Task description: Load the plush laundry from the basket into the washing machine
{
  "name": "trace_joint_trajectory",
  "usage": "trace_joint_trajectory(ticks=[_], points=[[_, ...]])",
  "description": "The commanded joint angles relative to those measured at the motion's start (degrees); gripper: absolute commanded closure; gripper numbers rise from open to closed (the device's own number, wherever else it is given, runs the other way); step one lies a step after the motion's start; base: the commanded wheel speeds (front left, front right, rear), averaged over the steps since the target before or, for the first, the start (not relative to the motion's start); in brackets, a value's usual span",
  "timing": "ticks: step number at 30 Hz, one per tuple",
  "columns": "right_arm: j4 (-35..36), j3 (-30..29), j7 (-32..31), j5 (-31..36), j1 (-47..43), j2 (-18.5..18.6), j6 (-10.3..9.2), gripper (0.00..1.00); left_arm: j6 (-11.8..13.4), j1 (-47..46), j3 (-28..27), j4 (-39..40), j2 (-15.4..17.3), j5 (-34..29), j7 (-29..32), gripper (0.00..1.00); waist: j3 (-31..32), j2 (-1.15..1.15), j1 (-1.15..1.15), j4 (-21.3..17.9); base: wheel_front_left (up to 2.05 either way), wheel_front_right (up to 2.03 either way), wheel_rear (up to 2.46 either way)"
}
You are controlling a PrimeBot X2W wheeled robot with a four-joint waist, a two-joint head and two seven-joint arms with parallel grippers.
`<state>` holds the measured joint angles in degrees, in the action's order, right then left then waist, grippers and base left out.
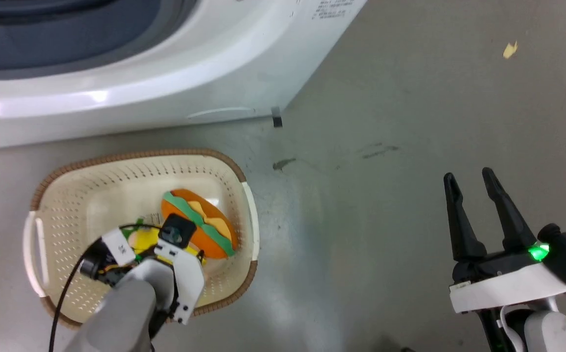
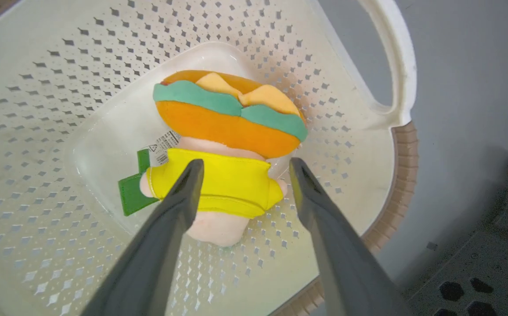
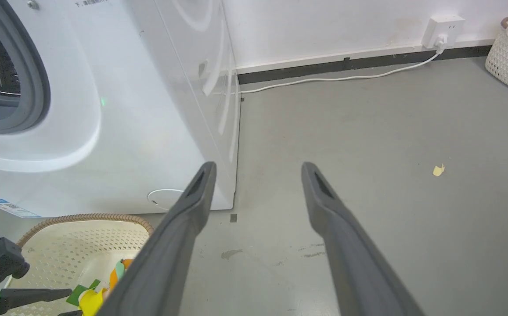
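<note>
Over the basket (image 1: 131, 159), the left gripper (image 2: 246, 162) hangs with its jaws wide, holding nothing.
Both toys lie on the basket's bottom: the yellow plush (image 2: 227, 188) sits between the spread jaws in the left wrist view, and the orange burger plush (image 2: 223, 127) touches it on the far side. The basket stands on the grey floor (image 1: 385, 220), just in front of the white washing machine (image 1: 165, 93). The right gripper (image 1: 468, 174) is off to the right over the floor, well apart from the basket, its jaws also wide and empty.

Grey forearms (image 1: 121, 313), white wrist housings (image 1: 503, 288), black cable (image 1: 62, 298), green light (image 1: 538, 252), dark tool fingers (image 1: 461, 220)
</note>
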<state>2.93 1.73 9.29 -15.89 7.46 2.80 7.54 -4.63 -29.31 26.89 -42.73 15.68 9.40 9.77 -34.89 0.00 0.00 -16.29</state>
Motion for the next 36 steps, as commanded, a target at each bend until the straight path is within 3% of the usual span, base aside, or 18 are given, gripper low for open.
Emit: trace_joint_trajectory(ticks=[1, 12, 28, 29, 30, 31, 36], points=[[0.6, 0.1, 0.7, -0.9, 1.1, 0.1, -0.04, 0.0, -0.2, -2.2, 1.5, -1.2, 1.0, 0.8, 0.9, 0.0, -1.6, 0.0, 0.0, -0.6, 0.0, 0.0, 0.0], [1.7, 0.2, 2.0, -3.9, 2.0, 0.1, -0.04, 0.0, -0.9, -10.5, 9.1, -6.1, 4.9, 4.2, 6.5, 0.0, -8.2, 0.0, 0.0, -2.4, 0.0, 0.0, 0.0], [2.1, 0.8, 3.9, -8.9, 3.1, 0.1, -0.05, 0.0, -1.2, -21.5, 17.4, -15.9, 7.3, 7.0, 9.3, 0.0, -17.2, 0.0, 0.0, -5.0, 0.0, 0.0, 0.0], [2.1, 0.8, 4.0, -9.1, 3.2, 0.1, -0.05, 0.0, -1.3, -21.9, 17.9, -16.7, 7.4, 7.3, 9.7, 0.07, -17.6, 0.0, 0.0, -5.2, 0.0, 0.0, 0.0], [2.1, 0.9, 4.1, -9.3, 3.4, 0.1, -0.05, 0.0, -1.4, -22.2, 18.3, -17.5, 7.5, 7.7, 9.9, 0.73, -18.1, 0.0, 0.0, -5.4, 0.0, 0.0, 0.0], [2.1, 0.9, 4.2, -9.6, 3.5, 0.1, -0.05, 0.0, -1.5, -22.5, 18.7, -18.2, 7.6, 8.1, 10.0, 1.0, -18.5, 0.0, 0.0, -5.6, 0.0, 0.0, 0.0], [1.7, 1.5, 4.8, -10.9, 4.8, 0.1, -0.05, 0.0, -1.8, -23.8, 20.3, -21.4, 8.7, 10.1, 8.8, 1.0, -19.8, 0.0, 0.0, -7.1, 0.0, 0.0, 0.0]])
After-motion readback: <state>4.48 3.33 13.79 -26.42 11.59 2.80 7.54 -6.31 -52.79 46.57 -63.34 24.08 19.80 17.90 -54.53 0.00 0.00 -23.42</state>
